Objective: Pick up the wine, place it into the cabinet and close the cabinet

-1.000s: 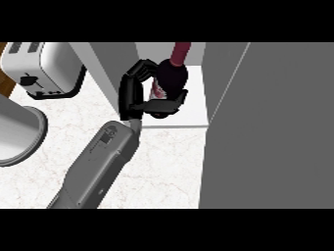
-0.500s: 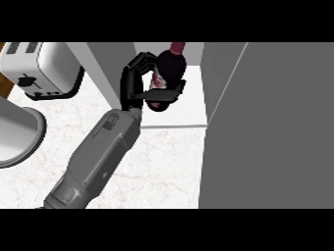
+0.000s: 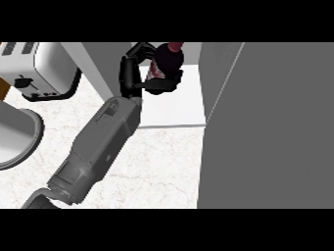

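Far left, a curved grey pot (image 3: 7,139) at mid-frame; above it, upper left, a boxy white toaster (image 3: 35,68) on the white marbled counter (image 3: 155,166). Upper centre: a grey forearm rises to the black hand (image 3: 144,73), fingers curled round the wine (image 3: 166,61), a dark glossy bottle, long axis near upright, neck toward the top edge, over the white cabinet (image 3: 173,105) floor. Right: the flat grey door (image 3: 278,127), open, just beside the bottle.
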Robot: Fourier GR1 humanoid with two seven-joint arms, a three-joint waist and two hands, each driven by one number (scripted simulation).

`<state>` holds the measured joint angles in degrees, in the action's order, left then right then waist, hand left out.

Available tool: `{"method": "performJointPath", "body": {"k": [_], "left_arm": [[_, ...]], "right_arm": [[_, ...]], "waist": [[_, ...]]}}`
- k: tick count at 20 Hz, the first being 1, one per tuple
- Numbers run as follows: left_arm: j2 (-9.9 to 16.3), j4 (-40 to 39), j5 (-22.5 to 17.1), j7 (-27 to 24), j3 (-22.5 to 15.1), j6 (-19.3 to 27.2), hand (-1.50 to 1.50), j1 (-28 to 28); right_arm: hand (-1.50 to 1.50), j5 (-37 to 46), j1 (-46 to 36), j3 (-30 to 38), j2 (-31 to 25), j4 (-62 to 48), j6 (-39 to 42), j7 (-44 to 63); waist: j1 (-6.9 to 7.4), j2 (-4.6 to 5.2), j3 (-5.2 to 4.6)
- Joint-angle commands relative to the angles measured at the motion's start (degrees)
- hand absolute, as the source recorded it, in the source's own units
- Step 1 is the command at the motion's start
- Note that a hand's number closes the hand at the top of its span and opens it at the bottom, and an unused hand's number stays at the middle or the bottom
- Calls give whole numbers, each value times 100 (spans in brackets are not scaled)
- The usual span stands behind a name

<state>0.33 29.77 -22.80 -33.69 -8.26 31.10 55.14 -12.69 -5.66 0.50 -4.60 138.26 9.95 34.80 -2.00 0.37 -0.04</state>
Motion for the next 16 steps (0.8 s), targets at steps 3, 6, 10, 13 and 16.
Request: {"method": "performJointPath", "body": {"k": [3, 6, 10, 13, 16], "left_arm": [[-32, -695, -51, -361, 352, 30, 150, 483], [-33, -1078, -185, -729, 476, -96, 150, 613], [-13, -1334, -406, -369, 860, -243, 150, 820], [-33, -1279, -592, -702, 1011, -503, 150, 605], [-34, -1455, -827, -755, 1091, -583, 150, 791]], "right_arm": [[-150, -615, 449, 178, -72, 635, 180, 62], [-150, -10, 247, -321, 266, 385, -22, -143], [-150, -510, 618, -5, 99, 416, 328, -309], [-150, -371, 94, -138, 61, 511, -54, 312], [-150, -348, 140, -192, 130, 366, 81, -23]], "waist": [[-22, 4, 5], [-76, 39, 1], [-139, 49, 7], [-33, 22, -1], [-165, 64, -1]]}}
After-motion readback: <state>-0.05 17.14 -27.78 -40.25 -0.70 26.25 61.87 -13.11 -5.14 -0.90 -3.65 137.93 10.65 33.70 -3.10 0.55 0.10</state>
